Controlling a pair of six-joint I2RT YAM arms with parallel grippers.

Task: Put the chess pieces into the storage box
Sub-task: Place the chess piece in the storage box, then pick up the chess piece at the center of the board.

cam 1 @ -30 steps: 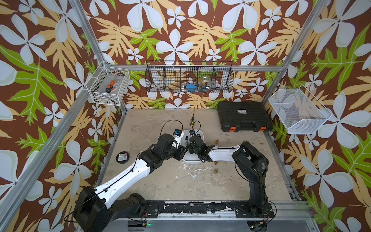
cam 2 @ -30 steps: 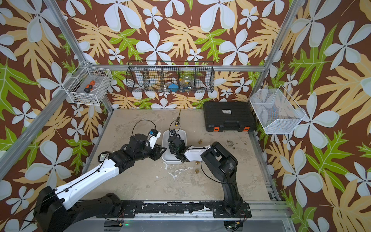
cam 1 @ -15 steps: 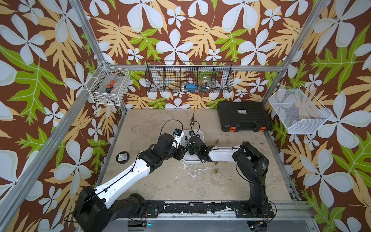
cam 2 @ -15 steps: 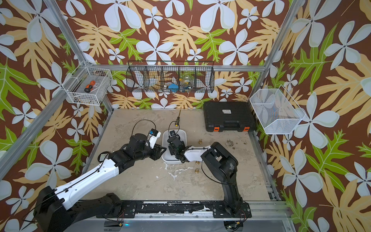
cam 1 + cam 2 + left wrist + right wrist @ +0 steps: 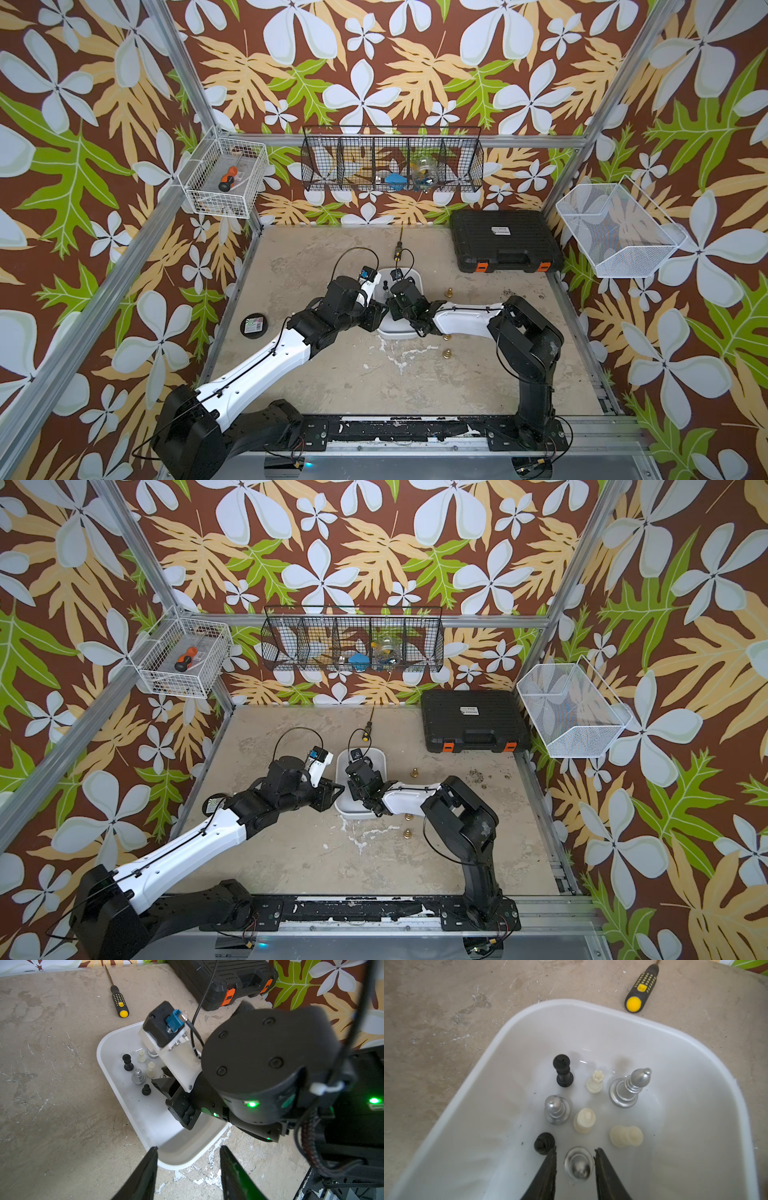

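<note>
The right claw is now parted, silver piece released in the box; gold pieces are seen beside it, nearer that arm.

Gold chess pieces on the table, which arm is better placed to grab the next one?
Probably right: the gold pieces stand on its side of the storage box; the left fingers hover across the box.

Both top views stare steeply down on the whole surface from afar; both wrist cameras peer close at the storage box, sharing its inside.
</note>
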